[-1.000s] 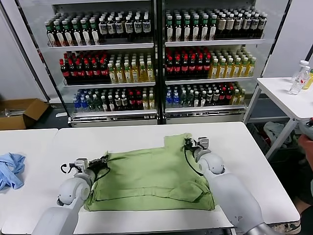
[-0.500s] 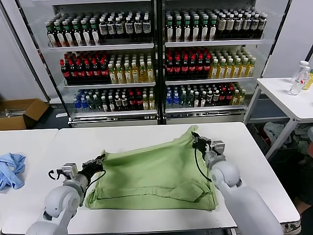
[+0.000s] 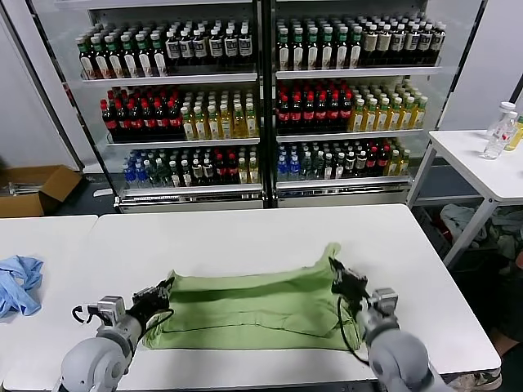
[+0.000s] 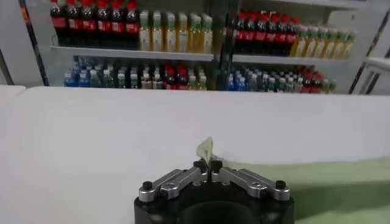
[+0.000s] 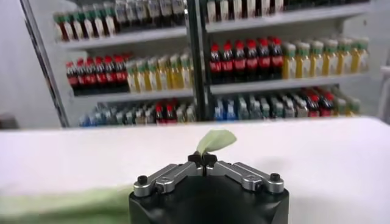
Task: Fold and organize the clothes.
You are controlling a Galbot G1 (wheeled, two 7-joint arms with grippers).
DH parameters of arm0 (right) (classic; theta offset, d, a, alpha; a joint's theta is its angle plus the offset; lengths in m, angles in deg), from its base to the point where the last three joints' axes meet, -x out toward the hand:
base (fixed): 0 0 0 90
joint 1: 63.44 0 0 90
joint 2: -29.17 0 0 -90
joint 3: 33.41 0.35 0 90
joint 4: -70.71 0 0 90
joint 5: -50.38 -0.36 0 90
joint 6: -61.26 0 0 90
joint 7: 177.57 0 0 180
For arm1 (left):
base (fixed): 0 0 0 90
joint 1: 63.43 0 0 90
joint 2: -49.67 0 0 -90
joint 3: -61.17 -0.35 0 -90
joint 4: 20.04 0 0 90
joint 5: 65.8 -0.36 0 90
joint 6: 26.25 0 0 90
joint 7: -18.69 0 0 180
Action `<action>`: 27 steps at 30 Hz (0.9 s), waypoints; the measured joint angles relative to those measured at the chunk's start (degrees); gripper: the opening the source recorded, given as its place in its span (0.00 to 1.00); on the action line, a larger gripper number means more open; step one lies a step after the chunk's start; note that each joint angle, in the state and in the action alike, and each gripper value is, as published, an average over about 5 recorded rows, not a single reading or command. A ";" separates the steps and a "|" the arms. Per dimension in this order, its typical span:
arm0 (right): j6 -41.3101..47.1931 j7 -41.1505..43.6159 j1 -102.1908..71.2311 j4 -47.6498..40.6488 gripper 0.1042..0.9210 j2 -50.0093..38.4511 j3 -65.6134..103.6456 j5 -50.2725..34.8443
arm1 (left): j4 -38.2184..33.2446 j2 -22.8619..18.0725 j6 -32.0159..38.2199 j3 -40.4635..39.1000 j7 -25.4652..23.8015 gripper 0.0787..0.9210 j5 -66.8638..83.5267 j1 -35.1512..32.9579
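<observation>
We have drawn the far edge of the polo shirt [image 3: 253,310] back toward us over the last second — a moment ago it lay spread across the white desk [image 3: 245,233], and now it sits as a narrow green band along the near edge, doubled over on itself. Our left tool [image 3: 161,293] is pinched shut on the shirt's left corner; in the left wrist view a small tip of green cloth pokes up from between the closed fingers [image 4: 201,167]. Our right tool [image 3: 341,282] grips the right corner the same way, with a green flap standing above its closed fingers [image 5: 196,162].

We judge the first lengthwise fold to be nearly laid down: both corners have come close to the near hem, and what remains is to lower and release them squarely. The blue cloth [image 3: 18,282] lies well apart on the neighbouring desk, untouched.
</observation>
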 measured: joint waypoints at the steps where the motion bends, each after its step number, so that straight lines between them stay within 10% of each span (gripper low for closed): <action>1: 0.33 -0.02 -0.97 0.55 0.08 0.24 0.21 0.58 | -0.32 -0.05 -0.02 -0.03 -0.07 0.01 -0.79 -0.40; 23: 1.81 0.31 -12.32 5.48 0.84 3.30 2.20 8.50 | 1.01 -9.89 8.24 -5.00 12.60 0.68 -19.79 -7.21; 27: 1.90 0.24 -12.66 5.79 0.88 3.27 2.47 8.71 | 1.48 -10.89 9.48 -5.63 13.41 0.65 -20.97 -7.96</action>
